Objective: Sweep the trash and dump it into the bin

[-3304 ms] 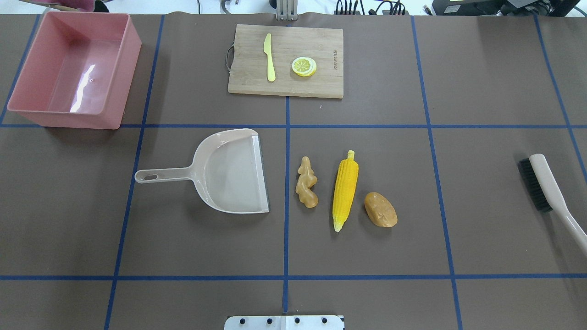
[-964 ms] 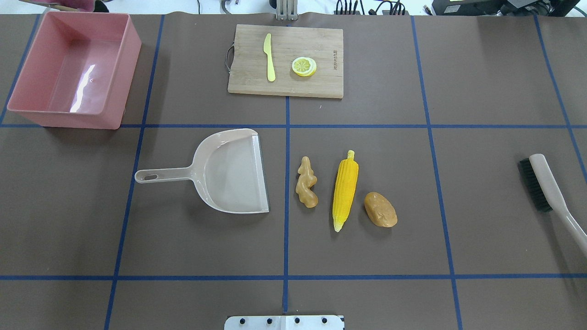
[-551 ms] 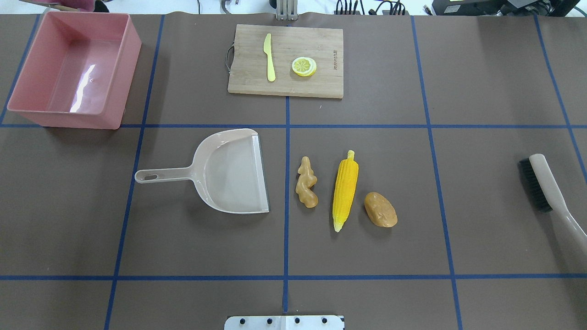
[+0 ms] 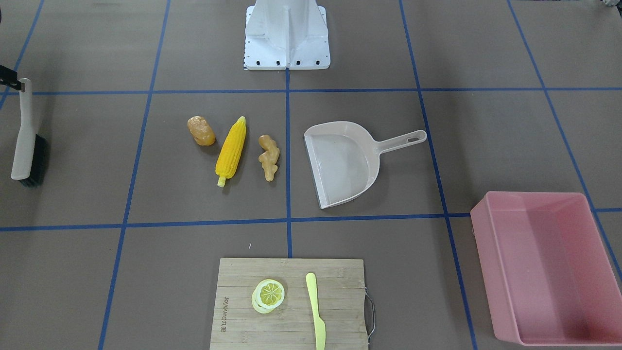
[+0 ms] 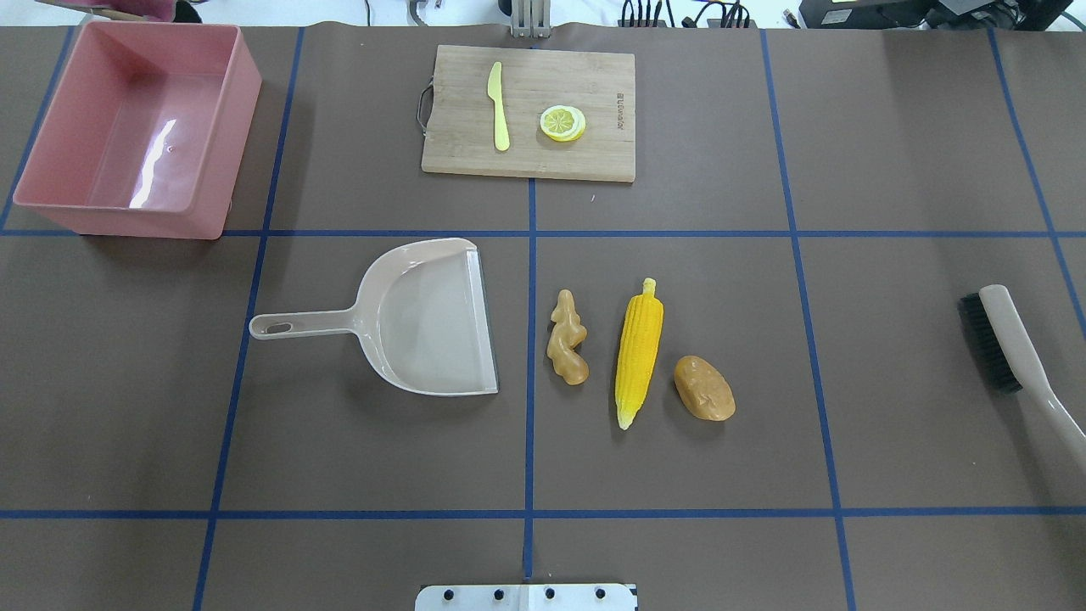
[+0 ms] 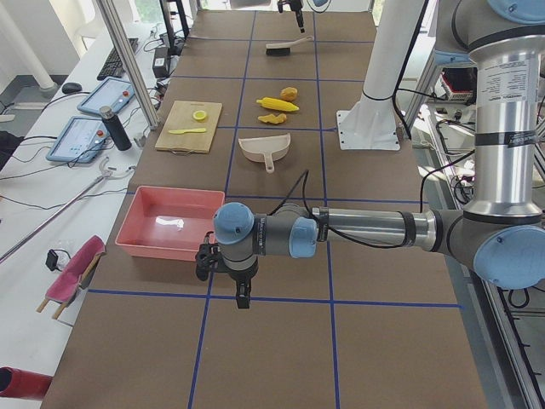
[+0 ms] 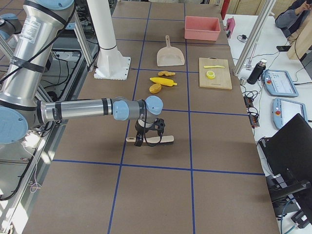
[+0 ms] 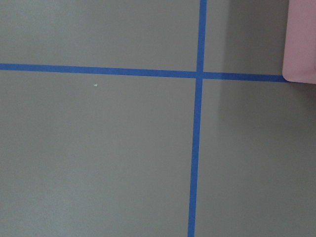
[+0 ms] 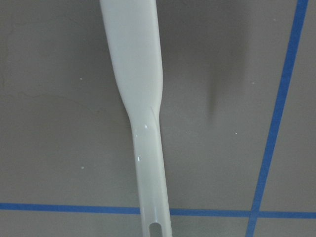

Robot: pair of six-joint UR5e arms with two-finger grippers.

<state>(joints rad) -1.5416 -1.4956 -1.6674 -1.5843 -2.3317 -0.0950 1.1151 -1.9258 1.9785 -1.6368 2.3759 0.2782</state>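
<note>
The trash lies in a row mid-table: ginger root [image 5: 567, 338], yellow corn cob [image 5: 639, 352] and brownish potato [image 5: 704, 388]. The pink bin [image 5: 51, 191] stands open at the far left corner. My right gripper [image 7: 140, 141] hangs over the handle end of a beige brush [image 5: 1014, 344] at the table's right side. The right wrist view shows only that handle [image 9: 143, 98], and the fingers do not hold it. My left gripper [image 6: 243, 298] points down at bare mat just in front of the bin; it is empty, but whether it is open or closed cannot be told.
A beige dustpan [image 5: 424, 318] lies left of the ginger with its mouth towards it. A wooden cutting board [image 5: 594, 161] at the back holds a pale yellow knife [image 5: 498, 106] and a lemon slice [image 5: 562, 122]. The robot's base plate [image 5: 526, 596] sits at the near edge.
</note>
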